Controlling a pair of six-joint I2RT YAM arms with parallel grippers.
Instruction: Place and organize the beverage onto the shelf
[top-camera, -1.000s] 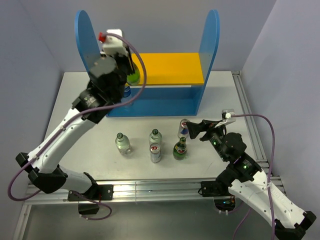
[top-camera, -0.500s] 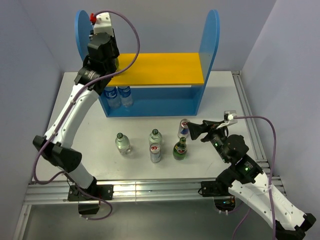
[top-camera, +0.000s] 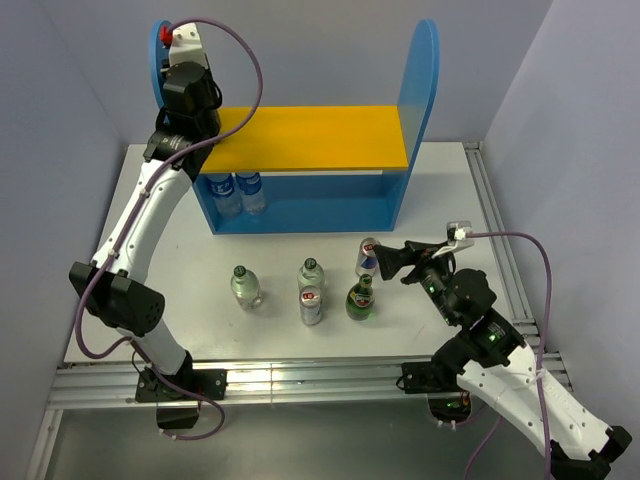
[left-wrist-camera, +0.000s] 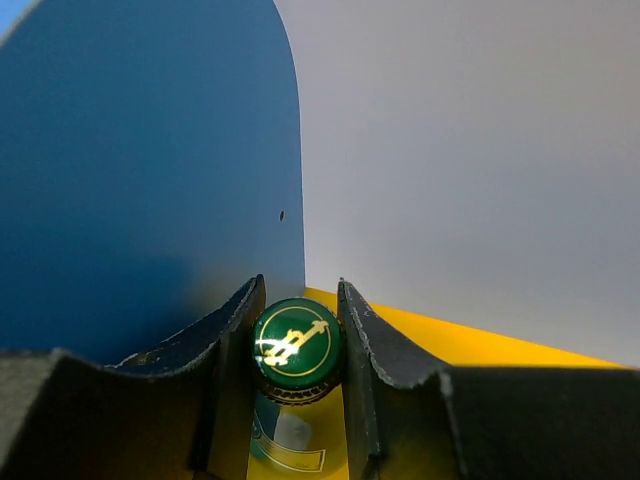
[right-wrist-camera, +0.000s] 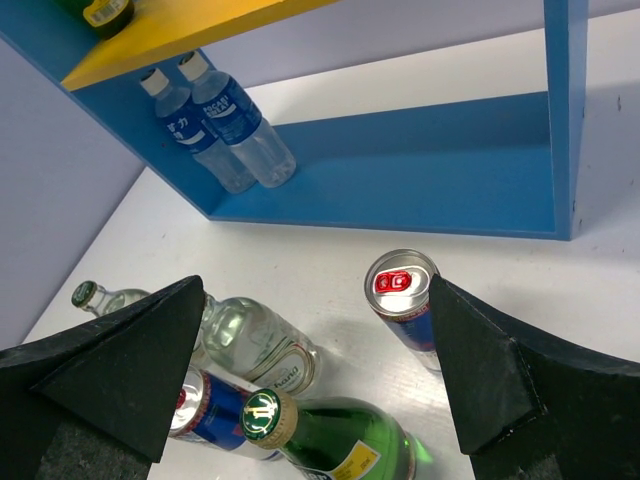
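My left gripper is shut on the green, gold-marked cap of a dark green bottle. It holds it upright over the left end of the shelf's yellow top board, close to the blue side panel. From above, that gripper hides the bottle. Several drinks stand on the table: two clear bottles, a silver-red can, a green bottle and a blue-silver can. My right gripper is open, just right of the blue-silver can.
Two blue-labelled water bottles stand at the left of the shelf's lower tier. The right side panel rises tall. Grey walls close in on the table on three sides, and a metal rail runs along the near edge.
My left arm has swung left and back with the green bottle, from over the board's front left part to its far left end. The right arm has not moved.
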